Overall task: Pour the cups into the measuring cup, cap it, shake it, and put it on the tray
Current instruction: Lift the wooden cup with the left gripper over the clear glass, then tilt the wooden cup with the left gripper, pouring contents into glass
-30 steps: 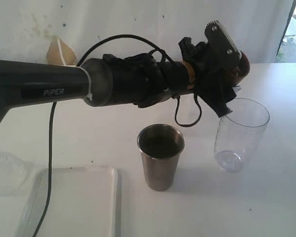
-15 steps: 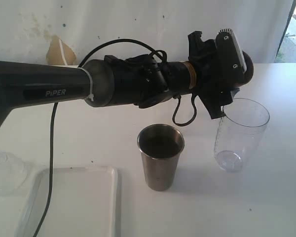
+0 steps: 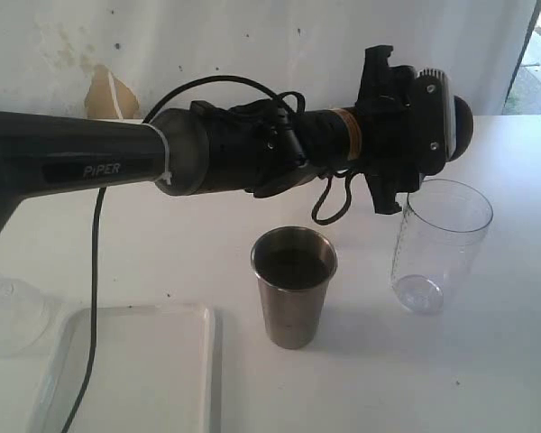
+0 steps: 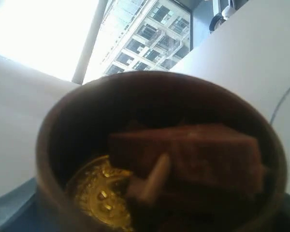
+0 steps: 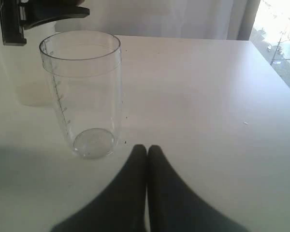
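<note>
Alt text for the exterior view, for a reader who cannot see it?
The left gripper, on an arm reaching across from the left, grips the brown wooden cup in the air above the clear measuring cup. A steel tumbler stands beside it, with the white tray at lower left.

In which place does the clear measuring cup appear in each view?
Exterior view: measuring cup, right of the steel tumbler.
Left wrist view: not in it; wooden cup fills it.
Right wrist view: upright, beyond the shut right hand.
Shared landmark: left hand near its rim.
</note>
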{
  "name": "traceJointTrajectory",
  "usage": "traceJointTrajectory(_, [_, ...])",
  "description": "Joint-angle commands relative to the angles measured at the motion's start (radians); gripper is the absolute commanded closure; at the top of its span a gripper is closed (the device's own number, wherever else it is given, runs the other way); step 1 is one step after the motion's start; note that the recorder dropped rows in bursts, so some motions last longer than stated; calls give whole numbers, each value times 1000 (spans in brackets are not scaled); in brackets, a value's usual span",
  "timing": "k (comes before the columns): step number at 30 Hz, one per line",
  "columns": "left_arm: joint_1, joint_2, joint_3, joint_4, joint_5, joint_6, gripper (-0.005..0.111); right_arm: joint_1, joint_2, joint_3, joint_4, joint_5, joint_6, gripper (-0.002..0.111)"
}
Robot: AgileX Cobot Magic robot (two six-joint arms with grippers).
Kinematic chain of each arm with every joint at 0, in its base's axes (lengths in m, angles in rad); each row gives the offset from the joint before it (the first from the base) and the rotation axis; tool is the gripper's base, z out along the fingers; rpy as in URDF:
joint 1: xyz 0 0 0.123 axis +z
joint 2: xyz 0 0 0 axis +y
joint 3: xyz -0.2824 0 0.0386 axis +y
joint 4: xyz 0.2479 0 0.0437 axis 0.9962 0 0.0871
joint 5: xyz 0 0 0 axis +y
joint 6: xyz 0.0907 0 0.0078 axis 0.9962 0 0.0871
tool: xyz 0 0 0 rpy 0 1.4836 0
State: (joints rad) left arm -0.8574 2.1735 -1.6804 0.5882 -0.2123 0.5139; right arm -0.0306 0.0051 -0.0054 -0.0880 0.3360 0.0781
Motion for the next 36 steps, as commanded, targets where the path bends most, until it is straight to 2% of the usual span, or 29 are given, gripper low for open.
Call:
traceJointTrajectory(1, [-3,-11,-9,-4,-42,6,107,2,-5,5,-6,0,5,108])
traceJointTrajectory(8, [-5,-8,-9,5,-109,7,107,2,-5,5,-6,0,5,108])
traceJointTrajectory(13, [-5,-8,-9,34,-109,164,107,2,-5,5,-6,0,5,108])
traceJointTrajectory(20, [-32,-4,-9,21,-109,137,107,2,-5,5,-6,0,5,108])
traceJointTrajectory(25, [-23,14,-9,26,-105,146,107,2,-5,5,-6,0,5,108])
traceJointTrajectory(33, [-23,14,-9,26,-109,401,107,2,-5,5,-6,0,5,108])
traceJointTrajectory(36, [-23,14,-9,26,-109,429,107,2,-5,5,-6,0,5,108])
